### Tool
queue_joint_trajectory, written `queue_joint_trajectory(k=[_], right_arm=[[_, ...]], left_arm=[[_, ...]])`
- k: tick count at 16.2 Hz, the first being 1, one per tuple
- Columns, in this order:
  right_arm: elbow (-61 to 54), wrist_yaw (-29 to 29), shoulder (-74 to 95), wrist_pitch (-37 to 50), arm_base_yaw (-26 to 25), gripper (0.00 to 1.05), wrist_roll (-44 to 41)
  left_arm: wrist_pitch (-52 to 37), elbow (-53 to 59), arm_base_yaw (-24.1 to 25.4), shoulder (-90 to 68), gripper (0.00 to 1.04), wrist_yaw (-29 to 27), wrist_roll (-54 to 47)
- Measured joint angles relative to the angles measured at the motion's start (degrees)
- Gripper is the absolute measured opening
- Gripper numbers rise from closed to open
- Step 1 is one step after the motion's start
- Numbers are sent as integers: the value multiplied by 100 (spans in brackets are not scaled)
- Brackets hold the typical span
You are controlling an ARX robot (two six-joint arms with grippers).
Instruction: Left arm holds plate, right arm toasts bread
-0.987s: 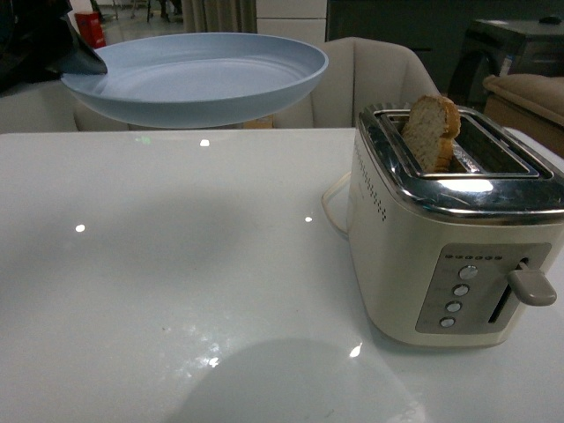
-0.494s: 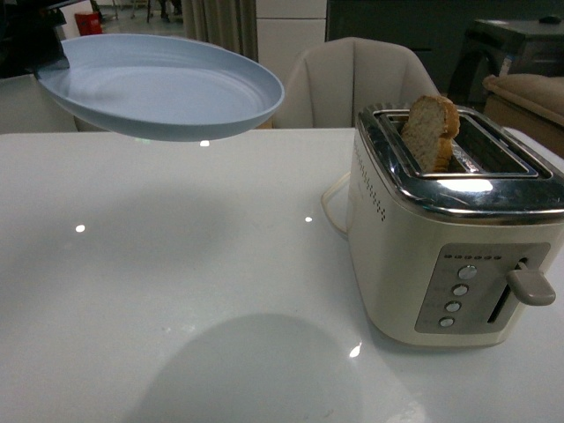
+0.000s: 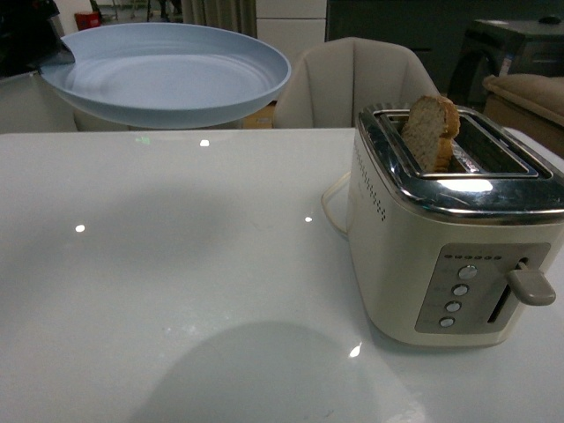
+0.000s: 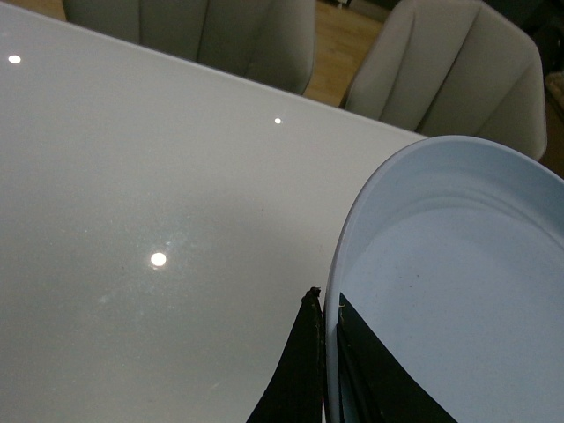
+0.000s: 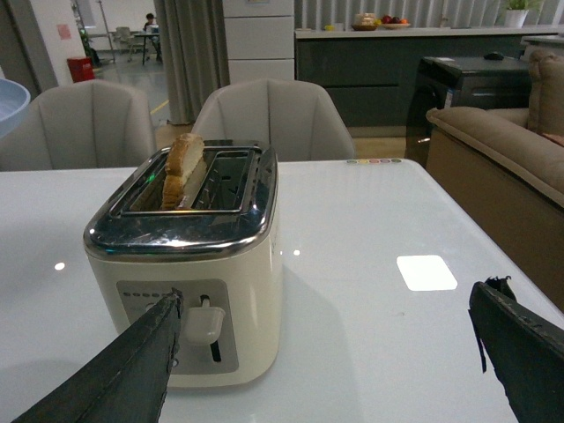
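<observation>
A pale-blue plate (image 3: 167,72) hangs in the air over the table's far left, roughly level. My left gripper (image 3: 55,55) is shut on its left rim; in the left wrist view the dark fingers (image 4: 300,370) pinch the plate (image 4: 458,264) rim from both sides. A half-slice of bread (image 3: 430,132) stands upright in the left slot of the cream toaster (image 3: 454,229), sticking out above the chrome top. My right gripper (image 5: 326,304) is open in front of the toaster (image 5: 185,264), its lever (image 5: 204,322) just beside one finger. The bread (image 5: 183,167) also shows there.
The white glossy table (image 3: 176,282) carries the toaster at its right side, with a cord (image 3: 333,207) behind it. Beige chairs (image 3: 357,75) stand along the far edge. A sofa (image 5: 511,167) lies beyond the table's right side.
The plate first swung left and tipped down, then levelled and rose a little. Bread, toaster and lever have stayed put.
</observation>
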State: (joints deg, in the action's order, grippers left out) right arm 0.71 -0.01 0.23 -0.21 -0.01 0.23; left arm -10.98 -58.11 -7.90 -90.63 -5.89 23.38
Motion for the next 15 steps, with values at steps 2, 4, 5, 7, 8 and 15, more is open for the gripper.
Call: queue_joint_trajectory(k=[2, 4, 5, 7, 8, 15], right_arm=[[0, 0, 0, 0, 0, 98, 0], [0, 0, 0, 0, 0, 98, 0], [0, 0, 0, 0, 0, 98, 0], [0, 0, 0, 0, 0, 98, 0], [0, -2, 0, -2, 0, 98, 0], [-2, 0, 0, 0, 0, 98, 0]], left_arm=[[-575, 232, 396, -481, 3, 35, 291], [-791, 238, 691, -1012, 3, -7, 339], [-890, 238, 861, -1360, 3, -20, 332], [-966, 227, 1049, -1823, 3, -105, 177], [-986, 227, 1088, -2035, 3, -170, 48], [-968, 234, 1281, -2500, 3, -551, -129]])
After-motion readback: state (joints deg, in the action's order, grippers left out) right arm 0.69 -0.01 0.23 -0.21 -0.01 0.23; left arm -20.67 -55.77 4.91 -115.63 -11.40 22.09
